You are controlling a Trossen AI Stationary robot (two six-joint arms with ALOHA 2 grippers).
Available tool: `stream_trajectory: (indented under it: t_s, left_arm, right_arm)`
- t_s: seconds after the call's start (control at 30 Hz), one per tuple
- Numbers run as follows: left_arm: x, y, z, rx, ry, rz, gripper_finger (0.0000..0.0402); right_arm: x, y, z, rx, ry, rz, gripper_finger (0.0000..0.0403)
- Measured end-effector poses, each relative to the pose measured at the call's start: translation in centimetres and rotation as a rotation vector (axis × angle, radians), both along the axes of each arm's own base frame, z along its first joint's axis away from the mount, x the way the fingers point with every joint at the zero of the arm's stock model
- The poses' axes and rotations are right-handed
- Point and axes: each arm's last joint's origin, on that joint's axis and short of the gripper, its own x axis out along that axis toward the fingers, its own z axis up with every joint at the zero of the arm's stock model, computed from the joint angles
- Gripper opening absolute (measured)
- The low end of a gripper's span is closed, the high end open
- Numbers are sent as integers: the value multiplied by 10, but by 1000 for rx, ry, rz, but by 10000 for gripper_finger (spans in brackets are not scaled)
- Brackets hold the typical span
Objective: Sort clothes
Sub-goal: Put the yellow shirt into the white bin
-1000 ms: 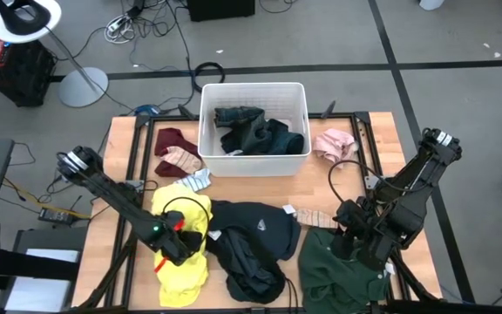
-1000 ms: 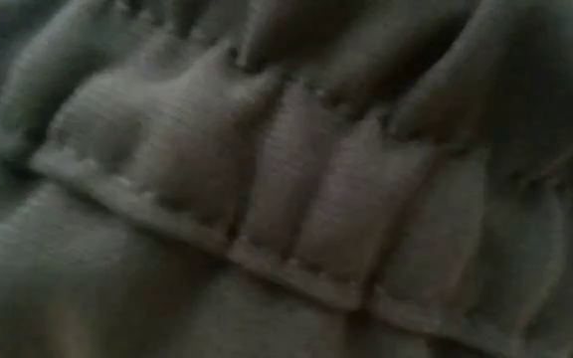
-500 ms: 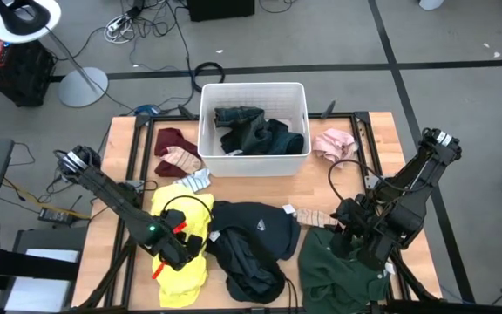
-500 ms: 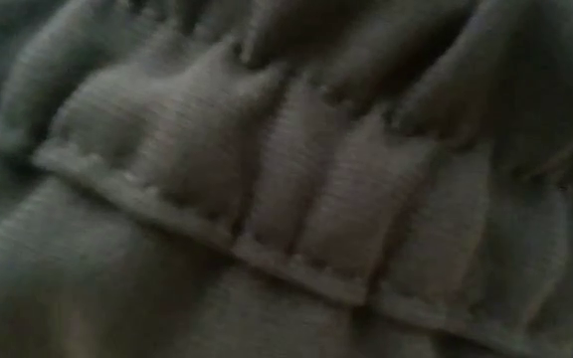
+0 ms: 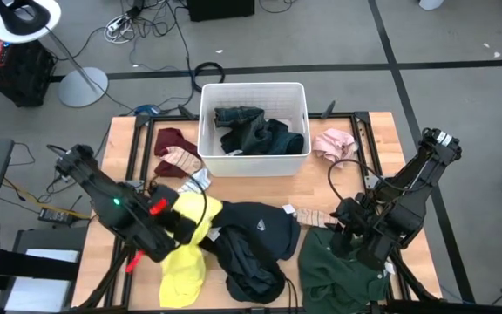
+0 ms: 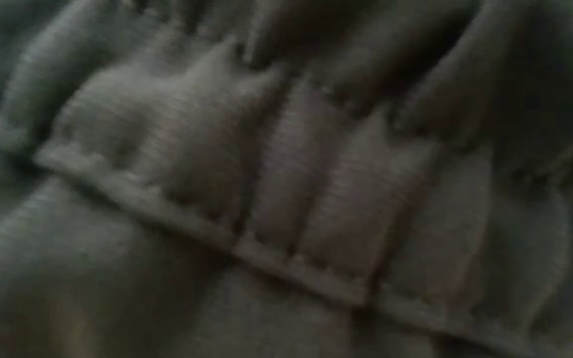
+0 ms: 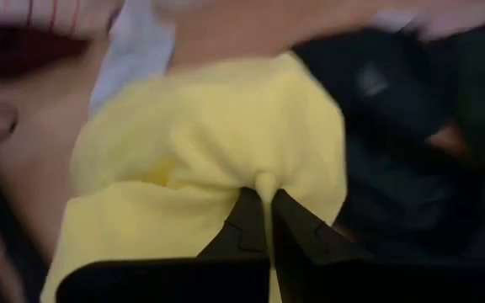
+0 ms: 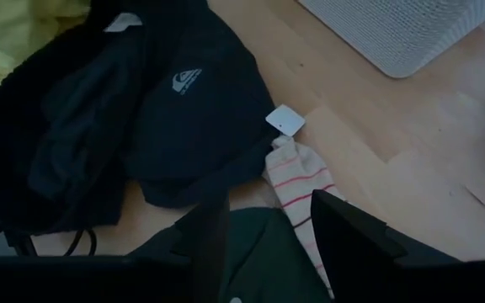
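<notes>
The left gripper (image 7: 263, 198) pinched a fold of the yellow shirt (image 5: 186, 253), which trailed lengthwise toward the table's (image 5: 120, 148) near edge. The right gripper (image 8: 268, 223) hung with jaws apart over a striped sock (image 8: 297, 181). Dark clothes partly filled the white bin (image 5: 253, 92).

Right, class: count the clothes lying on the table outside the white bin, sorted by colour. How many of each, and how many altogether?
Yellow shirt: 1
Black top: 1
Dark green top: 1
Maroon piece: 1
Pink piece: 1
Pale red-striped pieces: 2
Whitish piece: 1
Total: 8
</notes>
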Motion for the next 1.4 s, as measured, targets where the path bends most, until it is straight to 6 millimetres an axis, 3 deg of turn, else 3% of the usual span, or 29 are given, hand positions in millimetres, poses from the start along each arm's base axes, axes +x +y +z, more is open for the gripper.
stream_trajectory:
  t_s: [0.2, 0.43, 0.63, 0.9, 1.2, 1.4]
  left_arm:
    - [7, 19, 31, 170, -153, -46, 1]
    - [14, 57, 75, 366, -242, -76, 1]
    - [16, 93, 128, 555, -349, -174, 1]
    - [2, 136, 198, 947, -469, -214, 2]
    - [8, 180, 231, 1351, -395, -160, 2]
    - [26, 207, 236, 1591, -209, -191, 3]
  right_arm:
    - [3, -1, -9, 5, -6, -19, 168]
    - [6, -1, -36, 73, -37, -89, 166]
    - [9, 0, -63, 191, -103, -185, 164]
    - [21, -7, -78, 309, -183, -301, 164]
    - [41, -22, -75, 323, -286, -412, 162]
    - [52, -29, -71, 348, -363, -464, 161]
